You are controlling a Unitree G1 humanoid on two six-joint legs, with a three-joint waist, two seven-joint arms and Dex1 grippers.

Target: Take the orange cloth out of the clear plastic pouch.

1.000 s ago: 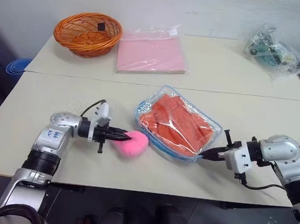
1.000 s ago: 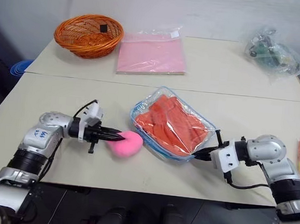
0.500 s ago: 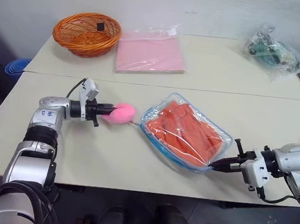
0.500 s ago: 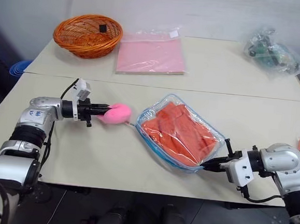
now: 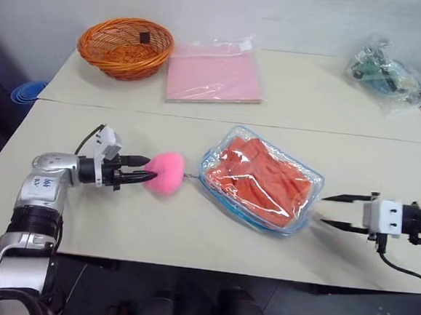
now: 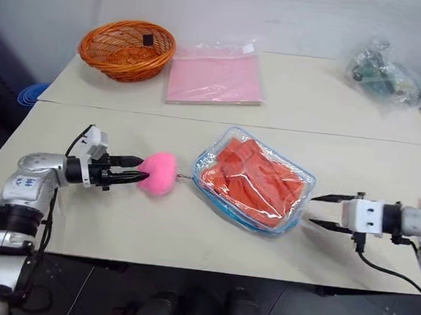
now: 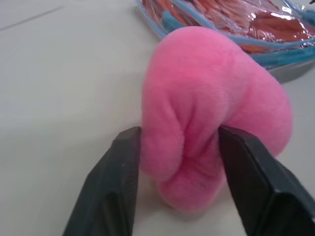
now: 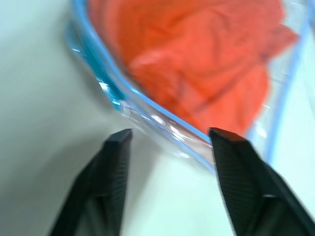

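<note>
The clear plastic pouch with light blue edging lies flat on the near table, and the orange cloth is crumpled inside it. Its fluffy pink pom-pom rests on the table just left of the pouch, joined by a short link. My left gripper is open, and the pom-pom sits between its spread fingers. My right gripper is open too, a little to the right of the pouch's near right corner and apart from it.
On the far table are an orange wicker basket, a flat pink sheet packet and a clear bag of green and dark parts. A seam runs between the two tables. The near table's front edge lies close below the pouch.
Both grippers have opened. The left one drew the pom-pom leftward away from the pouch, then loosened on it. The right one let go of the pouch corner and backed off to the right.
</note>
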